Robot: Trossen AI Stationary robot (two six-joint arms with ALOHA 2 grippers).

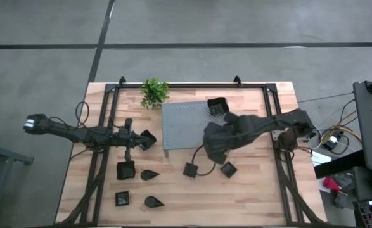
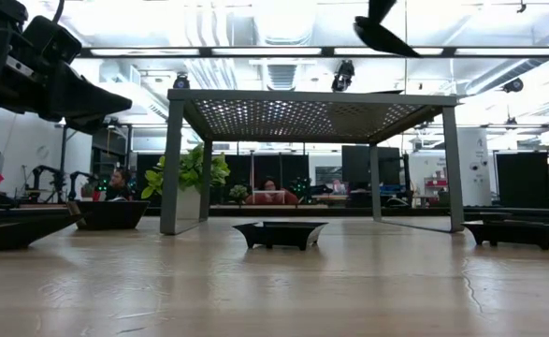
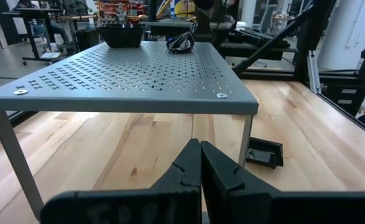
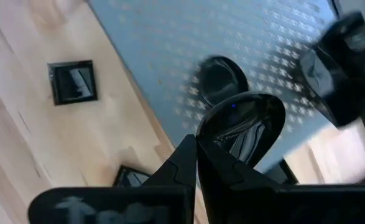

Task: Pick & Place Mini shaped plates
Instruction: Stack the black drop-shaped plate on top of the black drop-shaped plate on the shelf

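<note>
Black teardrop plate [image 4: 244, 127] | right gripper [image 4: 198, 146] fingers gripping it over perforated stand [image 1: 186, 123] | lowering level advised | left gripper [image 3: 201, 163] fingers closed, empty.

The table [image 1: 249, 190] is pale wood with visible grain, smooth and faintly shiny in the low view. The stand [image 1: 182, 123], centre of the high view, is matt grey perforated metal. The plates [image 4: 73, 82] are glossy black, catching light. The right gripper [image 4: 198, 146] holds one such shiny plate; its fingers look matt dark plastic
</note>
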